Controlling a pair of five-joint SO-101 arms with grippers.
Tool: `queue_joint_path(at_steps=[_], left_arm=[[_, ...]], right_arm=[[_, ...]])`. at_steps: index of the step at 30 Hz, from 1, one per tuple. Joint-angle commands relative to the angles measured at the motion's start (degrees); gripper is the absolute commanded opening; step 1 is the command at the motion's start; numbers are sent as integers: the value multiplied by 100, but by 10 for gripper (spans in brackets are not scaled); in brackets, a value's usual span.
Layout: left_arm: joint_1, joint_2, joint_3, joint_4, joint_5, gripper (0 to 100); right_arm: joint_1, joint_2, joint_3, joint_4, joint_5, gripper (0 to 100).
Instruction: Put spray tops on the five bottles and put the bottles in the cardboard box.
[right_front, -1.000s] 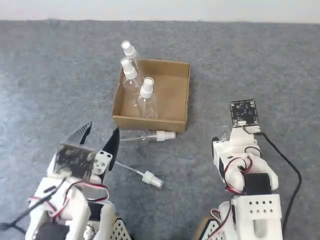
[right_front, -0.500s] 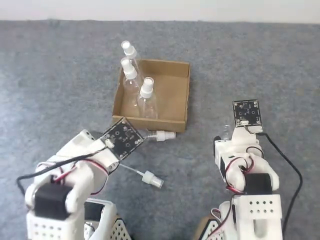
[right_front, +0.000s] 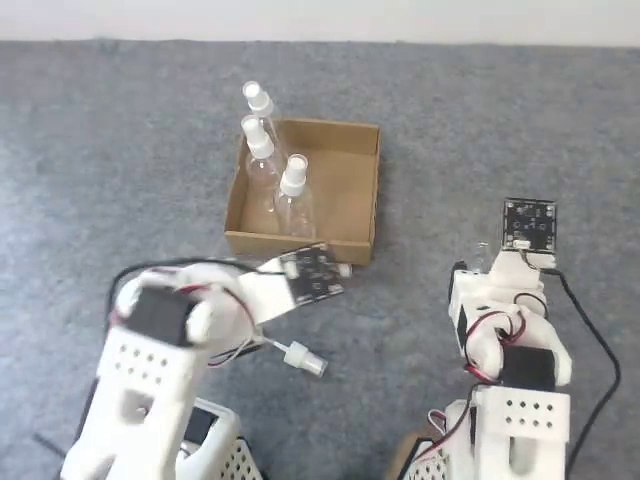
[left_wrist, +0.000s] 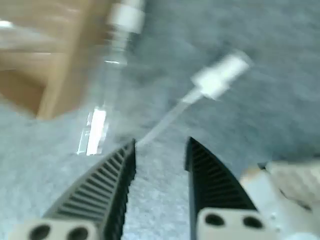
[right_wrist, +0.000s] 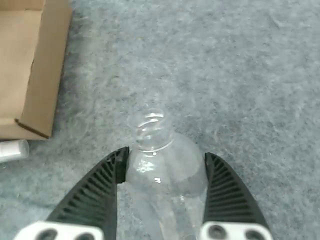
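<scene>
Uncapped bottle sits right of the cardboard box, over the grey surface, clamped on both sides by the right gripper. Left gripper, parted and holding nothing, hangs by the tube end of the loose spray top. A capped bottle lies against the box's near wall.

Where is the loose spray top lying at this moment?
In the high view the loose spray top lies on the grey carpet, on the arms' side of the cardboard box, just beyond the open left pincer.
</scene>
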Motion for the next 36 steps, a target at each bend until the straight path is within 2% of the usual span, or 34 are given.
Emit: queue_joint_path(at_steps=[1, 9, 22, 36], left_arm=[[457, 756, -365, 105, -466, 148], [1178, 1468, -365, 105, -686, 179], [2207, 2892, -356, 70, -853, 150], [2259, 3789, -303, -985, -835, 152]], right_arm=[[312, -163, -44, -145, -105, 91], [593, -163, -62, -224, -114, 91], [716, -163, -132, -215, -246, 91], [690, -163, -132, -215, -220, 91]])
